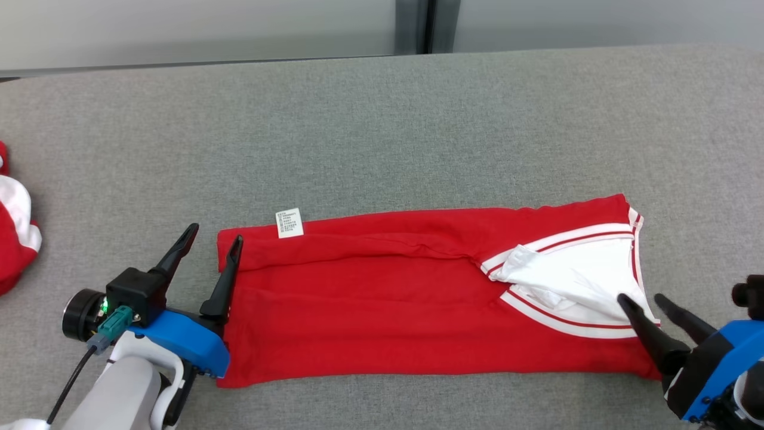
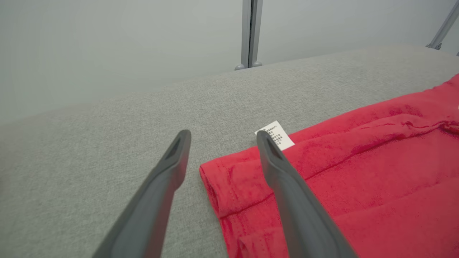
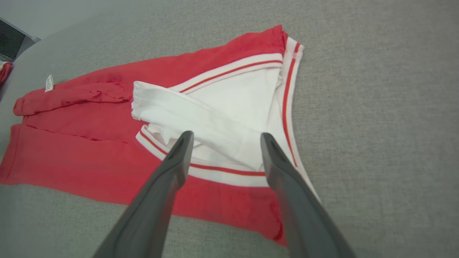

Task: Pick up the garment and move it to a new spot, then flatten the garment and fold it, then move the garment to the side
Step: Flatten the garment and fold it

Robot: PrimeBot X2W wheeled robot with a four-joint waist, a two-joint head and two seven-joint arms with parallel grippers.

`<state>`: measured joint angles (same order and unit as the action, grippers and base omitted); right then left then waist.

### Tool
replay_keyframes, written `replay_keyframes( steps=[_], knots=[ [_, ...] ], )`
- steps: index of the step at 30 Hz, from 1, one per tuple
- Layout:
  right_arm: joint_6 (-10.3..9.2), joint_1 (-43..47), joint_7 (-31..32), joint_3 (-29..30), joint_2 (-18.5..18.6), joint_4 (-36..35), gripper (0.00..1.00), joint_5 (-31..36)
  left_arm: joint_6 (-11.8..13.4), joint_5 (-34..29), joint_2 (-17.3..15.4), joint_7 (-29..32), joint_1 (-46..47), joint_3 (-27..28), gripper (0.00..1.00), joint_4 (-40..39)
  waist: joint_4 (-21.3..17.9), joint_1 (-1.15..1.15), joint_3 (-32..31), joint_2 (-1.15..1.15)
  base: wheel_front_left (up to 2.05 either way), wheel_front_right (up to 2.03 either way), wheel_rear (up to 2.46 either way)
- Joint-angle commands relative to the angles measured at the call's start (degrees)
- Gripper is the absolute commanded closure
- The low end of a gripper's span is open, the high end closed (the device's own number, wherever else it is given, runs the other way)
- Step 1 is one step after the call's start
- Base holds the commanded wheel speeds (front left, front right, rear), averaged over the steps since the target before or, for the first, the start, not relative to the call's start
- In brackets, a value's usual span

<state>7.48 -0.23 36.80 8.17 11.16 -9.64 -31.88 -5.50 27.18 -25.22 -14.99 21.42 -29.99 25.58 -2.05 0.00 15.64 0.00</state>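
Grey table [image 1: 382, 119] bears the red garment [image 1: 370, 310], folded into a long band. Head view: left gripper [image 1: 215, 233] spread at its left end, right gripper [image 1: 640, 297] spread at its white collar [image 1: 573, 280]. Left wrist view: one finger [image 2: 287, 179] over the garment's hem, gripping nothing. Right wrist view: fingers [image 3: 172, 168] apart above the collar.

garment [image 1: 370, 310] red, white inset at right of frame, white trim with thin red stripe. label [image 1: 289, 223] white, dark print. table [image 1: 382, 131] grey, heathered. left gripper [image 1: 215, 233] and right gripper [image 1: 640, 297]: dark fingers, blue housings. cloth [image 1: 15, 239] at left edge red and white.
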Motion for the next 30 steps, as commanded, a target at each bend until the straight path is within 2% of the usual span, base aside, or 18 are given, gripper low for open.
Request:
replay_keyframes(
  steps=[1, 7, 12, 18, 21, 27, 30],
  knots=[
    [0.03, 1.4, -0.9, 0.9, -0.3, -1.3, 0.00, 1.1, 0.6, 1.1, 1.5, -0.3, -1.4, 2.2, 0.00, -0.8, 0.4, 0.00, -0.7, 0.00, 0.00, 0.00, 0.00],
    [0.03, 1.4, -6.0, 4.9, -2.5, -1.4, 0.00, 4.8, 2.0, 2.2, 5.2, -0.3, -5.6, 8.7, 0.00, -4.7, 1.4, 0.00, -3.1, 0.00, 0.00, 0.00, 0.00],
    [0.03, 0.1, -6.1, 6.8, -4.1, 1.6, 0.00, 7.2, 2.6, 1.8, 7.2, -0.3, -7.7, 12.2, 0.00, -6.5, 2.2, 0.00, -4.5, 0.00, 0.00, 0.00, 0.00],
    [0.03, -4.5, -4.2, 8.2, -4.2, 8.3, 0.00, 11.7, 2.3, 0.8, 8.4, -0.3, -8.7, 14.6, 0.00, -6.3, 2.9, 0.00, -5.5, 0.00, 0.00, 0.00, 0.00],
    [0.02, -8.3, -3.5, 8.3, -3.5, 14.2, 0.00, 14.9, 2.1, 0.1, 8.2, -0.3, -8.6, 15.5, 0.00, -5.8, 3.3, 0.00, -5.5, 0.00, 0.00, 0.00, 0.00],
    [0.03, -13.2, -1.5, 7.9, -3.1, 24.0, 0.00, 14.8, 1.5, -0.6, 8.5, -0.3, -7.3, 15.8, 0.00, -5.0, 4.1, 0.00, -4.8, 0.00, 0.00, 0.00, 0.00],
    [0.03, -14.8, -2.0, 7.8, -3.0, 26.5, 0.00, 14.4, 1.2, -0.7, 8.7, -0.3, -7.0, 15.7, 0.00, -4.8, 4.4, 0.00, -4.6, 0.00, 0.00, 0.00, 0.00]
  ],
)
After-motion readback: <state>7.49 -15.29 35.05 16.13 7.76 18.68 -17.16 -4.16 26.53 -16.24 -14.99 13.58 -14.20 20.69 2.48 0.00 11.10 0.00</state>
